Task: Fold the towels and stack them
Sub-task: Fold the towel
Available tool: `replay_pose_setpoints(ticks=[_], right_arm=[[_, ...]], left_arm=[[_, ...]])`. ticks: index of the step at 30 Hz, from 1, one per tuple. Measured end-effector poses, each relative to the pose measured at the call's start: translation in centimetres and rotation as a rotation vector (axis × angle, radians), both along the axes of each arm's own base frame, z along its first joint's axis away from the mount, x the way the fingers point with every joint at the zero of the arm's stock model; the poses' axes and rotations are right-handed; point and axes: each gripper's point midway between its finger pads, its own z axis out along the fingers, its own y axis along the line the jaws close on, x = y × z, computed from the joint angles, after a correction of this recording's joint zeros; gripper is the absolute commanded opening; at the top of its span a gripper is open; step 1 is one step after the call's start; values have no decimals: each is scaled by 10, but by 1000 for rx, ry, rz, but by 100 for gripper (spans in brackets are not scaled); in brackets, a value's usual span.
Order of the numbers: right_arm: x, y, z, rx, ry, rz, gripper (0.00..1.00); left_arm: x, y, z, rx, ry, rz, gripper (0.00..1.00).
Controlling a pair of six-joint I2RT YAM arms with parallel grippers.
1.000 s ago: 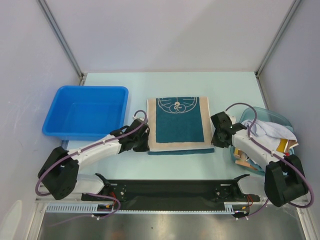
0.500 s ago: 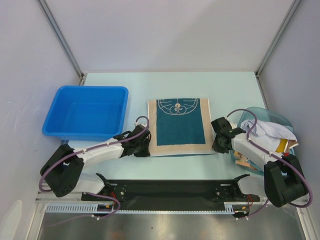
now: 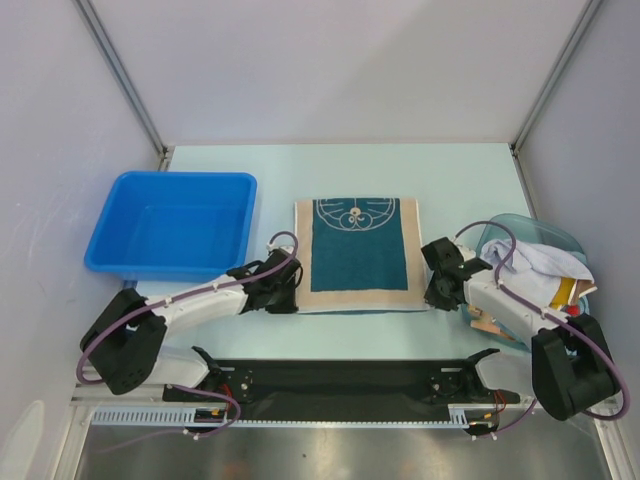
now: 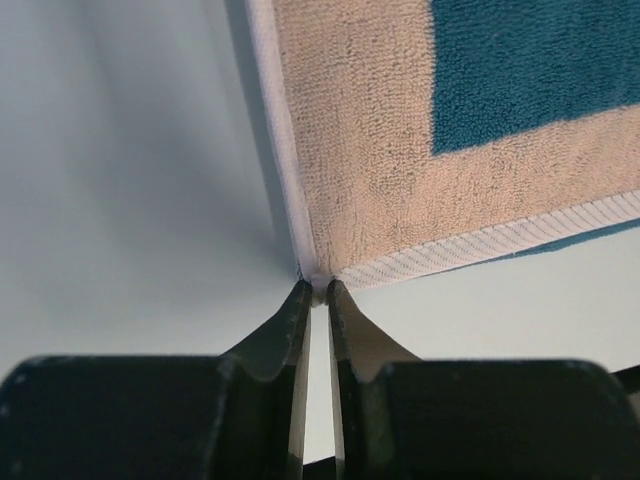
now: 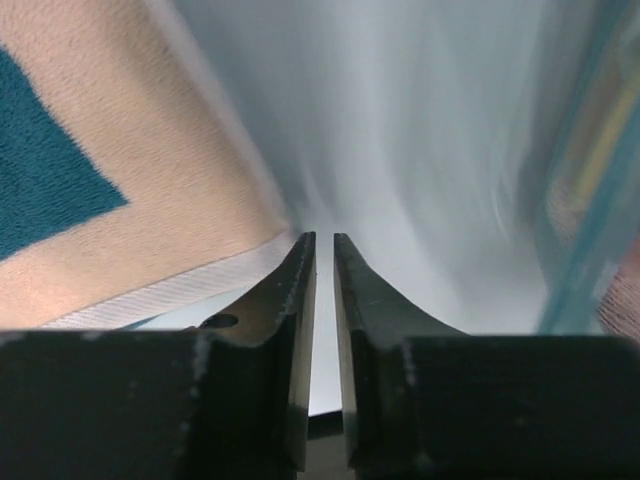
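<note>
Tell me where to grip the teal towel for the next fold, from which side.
Probably the two near corners of the teal towel, one per gripper, low from the near edge. It lies folded flat, so only its edges offer a pinch; the left gripper and right gripper sit at those corners.

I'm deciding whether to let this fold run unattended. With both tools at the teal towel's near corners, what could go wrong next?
1. A corner of the towel sits right at the tips of the left tool, jaws only a slit apart; backing away could snag it and spoil the fold.
2. The right tool sits close beside the clear bin; a wide swing might knock it.
</note>
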Motion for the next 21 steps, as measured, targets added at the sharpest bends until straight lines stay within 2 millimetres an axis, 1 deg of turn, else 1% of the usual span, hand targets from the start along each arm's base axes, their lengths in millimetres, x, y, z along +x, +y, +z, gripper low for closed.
replay_pose_setpoints(ticks=[1, 2, 3, 4, 6, 7, 8, 11, 12, 13, 15, 17, 19, 21], right_arm=[[-2, -1, 2, -5, 2, 0, 21], [-3, -2, 6, -7, -2, -2, 28], [-4, -3, 9, -8, -6, -7, 31], [-3, -4, 14, -9, -13, -12, 37], [0, -4, 25, -10, -22, -18, 41], [5, -2, 30, -5, -34, -16, 41], [10, 0, 37, 0, -52, -4, 40], [31, 14, 59, 49, -119, 55, 35], [38, 19, 64, 64, -137, 76, 34], [49, 27, 71, 82, -157, 115, 31], [71, 38, 81, 95, -185, 175, 31], [105, 50, 94, 114, -225, 244, 31], [141, 56, 106, 134, -265, 281, 29], [182, 56, 115, 155, -308, 298, 28]], left_arm=[[0, 3, 1, 18, 2, 2, 18], [0, 6, 3, 38, 4, 4, 25], [0, 10, 6, 63, 6, 3, 32], [1, 11, 9, 76, 7, 3, 45], [4, 14, 19, 104, 2, -4, 55], [6, 13, 24, 106, -4, -2, 61], [9, 12, 33, 107, -15, -8, 64], [25, 1, 65, 78, -76, -28, 63], [34, -5, 77, 63, -104, -37, 62], [45, -12, 90, 51, -134, -47, 59], [73, -24, 114, 39, -187, -57, 55], [111, -34, 134, 41, -237, -49, 53], [153, -41, 147, 47, -286, -35, 50], [194, -46, 151, 69, -318, -30, 47]])
